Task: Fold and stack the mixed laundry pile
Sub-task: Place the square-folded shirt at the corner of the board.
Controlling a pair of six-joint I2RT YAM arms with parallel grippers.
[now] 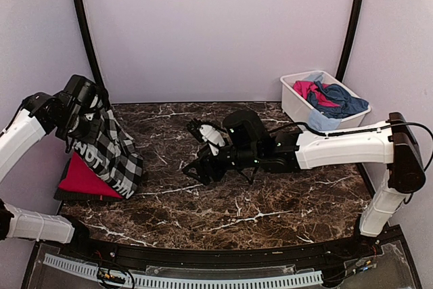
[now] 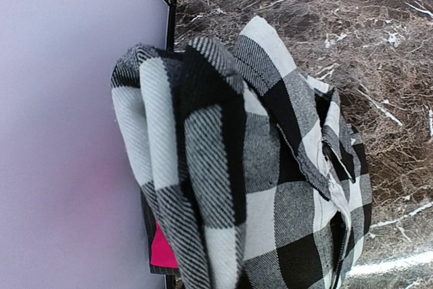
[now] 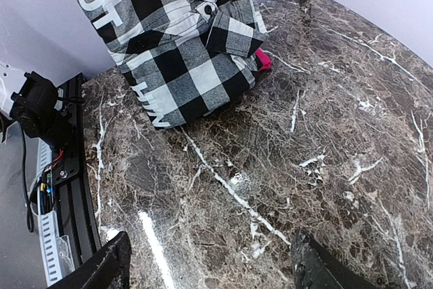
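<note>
A tabletop (image 1: 284,197) of dark brown marble, veined in white, is enclosed at the back and on both sides by plain pale lilac walls (image 1: 216,25). A black curved pole (image 1: 79,18) is set at the left rear corner and a second pole (image 1: 353,18) at the right. A white plastic tub (image 1: 295,107) is placed at the table's right rear. The near edge is bordered by a black rail (image 1: 203,256) with a white slotted strip (image 1: 203,281). Soft light is reflected as a bright streak (image 3: 152,241) on the polished stone.

Your left arm (image 1: 19,139) and right arm (image 1: 345,147) look the same: white, rounded link covers with black joints between them. A thin black cable (image 1: 331,128) lies along the right one. Its fingers (image 3: 103,267) are black, with one white part behind them.
</note>
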